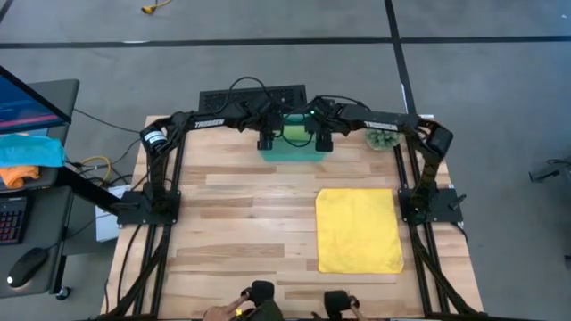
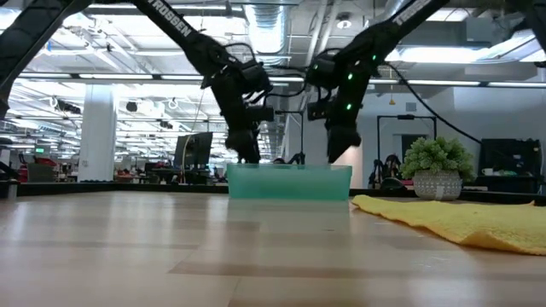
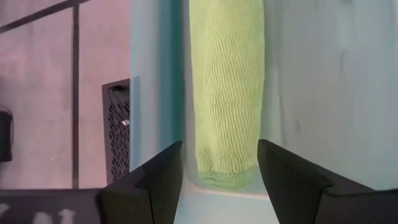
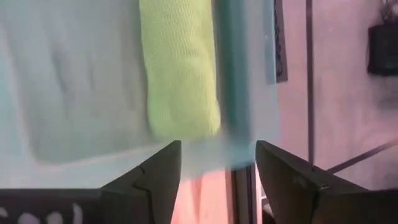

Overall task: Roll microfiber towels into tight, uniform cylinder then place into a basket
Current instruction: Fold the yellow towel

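The wooden table [image 1: 250,223] carries both dark arms, each with white TROSSEN lettering along its upper link (legible in the high view). The yellow towel [image 1: 359,230] lies flat and unrolled on the table's right half, well apart from the basket. At the far edge sits the teal basket [image 1: 290,152], holding the green towel [image 3: 227,87] rolled into a cylinder, its long axis running left to right between the two grippers. The left gripper [image 1: 267,140] hangs over one end of the roll, fingers spread and empty; the right gripper [image 1: 323,140] hangs over the other end likewise. Behind the basket lies a black grille panel [image 1: 227,96]; a small potted plant [image 1: 382,137] stands just right.
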Controlling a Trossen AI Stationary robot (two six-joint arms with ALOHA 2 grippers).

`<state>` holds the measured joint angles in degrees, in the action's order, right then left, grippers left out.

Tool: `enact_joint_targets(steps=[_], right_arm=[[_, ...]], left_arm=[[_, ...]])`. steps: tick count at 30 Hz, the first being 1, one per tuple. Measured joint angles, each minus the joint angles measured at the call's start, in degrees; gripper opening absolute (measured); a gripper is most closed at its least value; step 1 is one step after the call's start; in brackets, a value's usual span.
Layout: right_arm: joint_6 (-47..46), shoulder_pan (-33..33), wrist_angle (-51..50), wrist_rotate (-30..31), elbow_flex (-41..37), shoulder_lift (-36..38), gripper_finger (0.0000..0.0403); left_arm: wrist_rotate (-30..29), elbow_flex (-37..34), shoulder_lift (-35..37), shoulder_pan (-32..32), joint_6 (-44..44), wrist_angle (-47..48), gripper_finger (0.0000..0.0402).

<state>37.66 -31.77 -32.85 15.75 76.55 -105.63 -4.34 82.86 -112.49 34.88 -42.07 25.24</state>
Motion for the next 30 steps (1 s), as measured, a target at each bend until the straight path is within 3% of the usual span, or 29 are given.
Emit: enact_joint_targets(steps=[9, 16, 22, 30], right_arm=[[-12.26, 4.10, -14.29, -1.46, 0.02, 9.47, 0.0212], [-21.19, 10.68, -18.68, -6.24, -4.59, 14.28, 0.0205], [-30.02, 18.69, -17.40, -6.26, -15.54, 19.04, 0.0195], [-46.96, 30.82, -13.97, -4.50, -22.64, 23.55, 0.0173]], left_arm=[[1.70, 6.65, 2.26, -3.34, 4.98, 13.95, 0.0197], [18.88, 5.97, 8.18, -5.90, 11.19, 21.96, 0.0197], [19.75, -5.62, 14.69, -11.54, 15.83, 15.60, 0.0197], [10.92, -23.60, 22.68, -21.75, 25.54, -7.13, 0.0196]])
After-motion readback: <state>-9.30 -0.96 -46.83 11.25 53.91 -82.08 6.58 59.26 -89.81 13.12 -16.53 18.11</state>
